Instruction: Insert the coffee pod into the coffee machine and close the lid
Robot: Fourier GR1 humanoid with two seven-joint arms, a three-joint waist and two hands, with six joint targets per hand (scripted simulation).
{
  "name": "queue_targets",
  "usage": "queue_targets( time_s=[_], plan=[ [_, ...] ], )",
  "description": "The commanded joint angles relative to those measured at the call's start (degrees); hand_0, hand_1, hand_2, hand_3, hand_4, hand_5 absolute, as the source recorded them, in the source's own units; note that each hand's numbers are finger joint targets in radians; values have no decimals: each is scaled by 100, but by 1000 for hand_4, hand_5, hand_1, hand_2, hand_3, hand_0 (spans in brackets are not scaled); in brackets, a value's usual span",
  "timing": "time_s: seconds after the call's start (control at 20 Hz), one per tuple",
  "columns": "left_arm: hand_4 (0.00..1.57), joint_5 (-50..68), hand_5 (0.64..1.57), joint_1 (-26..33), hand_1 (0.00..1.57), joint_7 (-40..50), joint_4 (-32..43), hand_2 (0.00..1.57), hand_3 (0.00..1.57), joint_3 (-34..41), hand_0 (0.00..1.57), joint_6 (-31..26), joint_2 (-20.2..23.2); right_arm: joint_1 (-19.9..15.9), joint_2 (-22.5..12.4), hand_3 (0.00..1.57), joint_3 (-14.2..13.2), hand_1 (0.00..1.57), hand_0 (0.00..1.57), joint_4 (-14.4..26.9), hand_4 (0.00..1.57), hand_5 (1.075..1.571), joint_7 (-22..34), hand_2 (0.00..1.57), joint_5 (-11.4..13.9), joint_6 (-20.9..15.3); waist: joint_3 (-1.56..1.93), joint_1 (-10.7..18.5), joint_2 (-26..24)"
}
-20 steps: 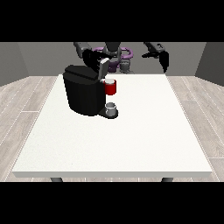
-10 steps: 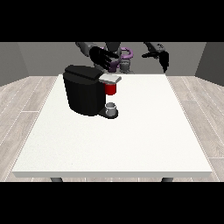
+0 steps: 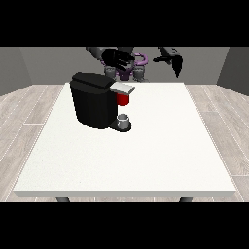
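Note:
The black coffee machine (image 3: 95, 101) stands on the white table (image 3: 146, 151), left of the middle. Its grey lid (image 3: 122, 88) lies flat over a red thing at the machine (image 3: 123, 99). A small grey thing (image 3: 124, 118) sits on the machine's base under the spout. The hand at the view's left (image 3: 116, 58) hovers above and behind the lid with fingers spread, touching nothing. Raised over the table's far edge, the hand at the view's right (image 3: 170, 58) has relaxed fingers hanging down and holds nothing.
The robot's torso (image 3: 132, 68) stands behind the table's far edge. Wooden floor surrounds the table. The table's white top stretches out in front of and to the right of the machine.
The grey lid has gone from tilted up to lying flat. The hand at the view's left has lifted up and away from it. The other hand has barely moved.

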Motion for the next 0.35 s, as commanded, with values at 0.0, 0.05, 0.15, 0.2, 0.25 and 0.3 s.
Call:
queue_targets(
  time_s=[0.0,0.05,0.15,0.2,0.25,0.3],
  plan=[
    [192,-38,1571,433,0,-237,171,0,0,-20,0,16,-75,540,232,0,257,0,0,-387,352,1571,-23,0,-420,294,0,-264,-493],
    [192,-41,1571,218,0,-181,214,0,0,-2,0,37,-40,926,235,0,608,0,0,-513,275,1571,-496,0,-566,-91,1,-228,-412],
    [192,-104,1571,421,0,-458,522,0,0,8,0,57,-98,1321,238,0,922,0,0,-825,286,1571,-282,0,-1128,-259,0,-370,-618],
    [192,-51,1571,535,0,-266,399,0,0,114,0,43,50,1633,240,0,765,0,0,-846,279,1571,-244,0,-1103,-110,1,-535,-842],
    [192,119,1571,250,0,-38,358,0,0,271,0,121,66,1774,241,0,675,0,0,-803,251,1571,-475,0,-1020,105,2,-702,-640],
    [192,76,1571,587,0,104,157,0,0,-8,0,-56,-40,2198,241,0,944,0,0,-752,157,1571,-501,0,-1089,-543,3,-355,-961]
  ],
)
